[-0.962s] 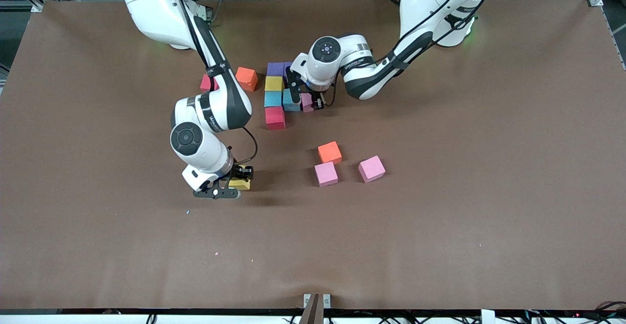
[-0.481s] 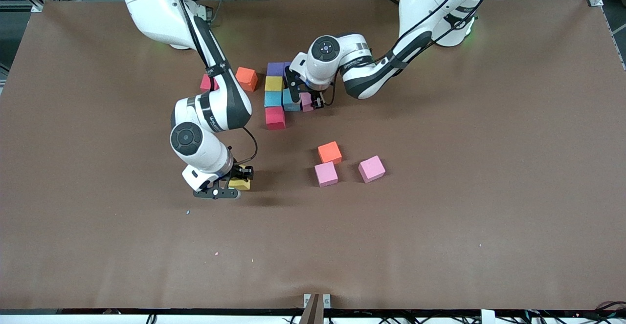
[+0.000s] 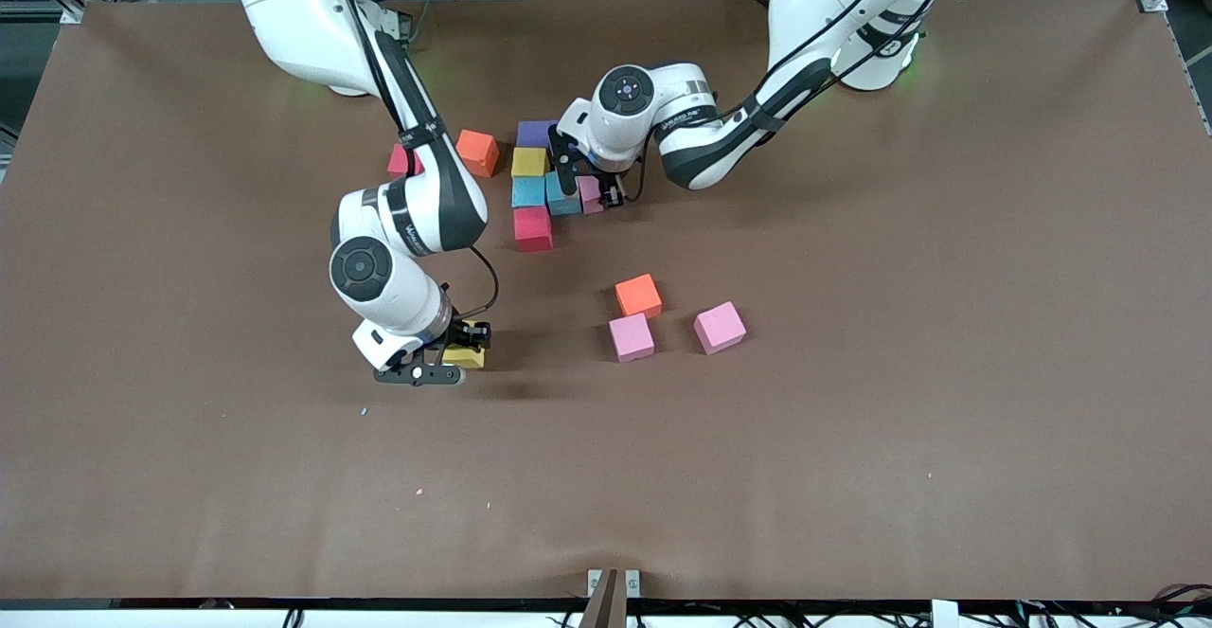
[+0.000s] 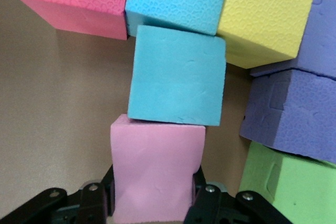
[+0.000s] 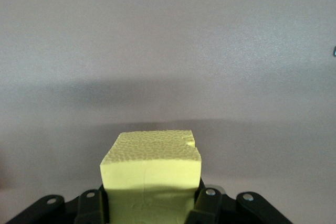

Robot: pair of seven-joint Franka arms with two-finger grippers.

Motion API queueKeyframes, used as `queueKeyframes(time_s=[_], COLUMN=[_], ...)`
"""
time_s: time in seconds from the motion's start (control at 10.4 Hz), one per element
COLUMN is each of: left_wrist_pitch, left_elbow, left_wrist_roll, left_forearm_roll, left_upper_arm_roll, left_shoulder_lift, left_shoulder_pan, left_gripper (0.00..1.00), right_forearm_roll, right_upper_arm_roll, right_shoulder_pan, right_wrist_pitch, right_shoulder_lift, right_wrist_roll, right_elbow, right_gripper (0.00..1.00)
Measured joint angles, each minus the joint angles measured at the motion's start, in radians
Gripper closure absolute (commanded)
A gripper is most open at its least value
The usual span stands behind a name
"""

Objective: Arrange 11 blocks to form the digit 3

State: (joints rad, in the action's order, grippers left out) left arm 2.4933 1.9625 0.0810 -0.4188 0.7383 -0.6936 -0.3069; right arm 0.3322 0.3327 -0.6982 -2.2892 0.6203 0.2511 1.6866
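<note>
My left gripper (image 3: 593, 190) (image 4: 155, 203) is shut on a pink block (image 3: 591, 194) (image 4: 155, 169), which rests against a blue block (image 3: 562, 195) (image 4: 176, 82) of the cluster. That cluster also holds a purple (image 3: 535, 133), a yellow (image 3: 529, 162), another blue (image 3: 526, 192) and a red block (image 3: 532, 228); a green block (image 4: 289, 187) shows only in the left wrist view. My right gripper (image 3: 453, 356) (image 5: 152, 203) is shut on a yellow block (image 3: 468, 356) (image 5: 152, 171), held well above the table toward the right arm's end.
An orange block (image 3: 477, 152) and a red block (image 3: 401, 160) lie beside the cluster toward the right arm's end. Nearer the front camera sit an orange block (image 3: 638, 295) and two pink blocks (image 3: 631, 336) (image 3: 719, 327). The brown table (image 3: 852, 420) spreads wide around them.
My left gripper has carried the pink block slightly closer against the cluster. The right arm has not moved.
</note>
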Motion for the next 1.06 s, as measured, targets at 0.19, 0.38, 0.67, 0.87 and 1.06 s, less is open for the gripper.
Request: queueKeyframes(time_s=[0.19, 0.38, 0.67, 0.87, 1.06], left_wrist_pitch=[0.001, 0.001, 0.001, 0.001, 0.001], left_elbow=[-0.003, -0.011, -0.016, -0.016, -0.016], left_wrist_roll=[0.001, 0.000, 0.000, 0.000, 0.002], left_forearm_roll=[-0.047, -0.081, -0.086, -0.087, -0.087], left_upper_arm_roll=[-0.003, -0.005, -0.006, -0.007, -0.007], left_shoulder_lift=[-0.003, -0.008, -0.010, -0.010, -0.010], left_shoulder_pan=[-0.003, -0.004, -0.005, -0.005, -0.005], left_gripper=[0.88, 0.84, 0.72, 0.72, 0.72], right_forearm_roll=[0.000, 0.000, 0.000, 0.000, 0.000], right_upper_arm_roll=[0.000, 0.000, 0.000, 0.000, 0.000], right_shoulder_pan=[0.000, 0.000, 0.000, 0.000, 0.000], right_wrist_pitch=[0.000, 0.000, 0.000, 0.000, 0.000], right_shoulder_lift=[0.000, 0.000, 0.000, 0.000, 0.000], right_wrist_roll=[0.000, 0.000, 0.000, 0.001, 0.001], right_elbow=[0.000, 0.000, 0.000, 0.000, 0.000], right_gripper=[0.74, 0.74, 0.74, 0.74, 0.74])
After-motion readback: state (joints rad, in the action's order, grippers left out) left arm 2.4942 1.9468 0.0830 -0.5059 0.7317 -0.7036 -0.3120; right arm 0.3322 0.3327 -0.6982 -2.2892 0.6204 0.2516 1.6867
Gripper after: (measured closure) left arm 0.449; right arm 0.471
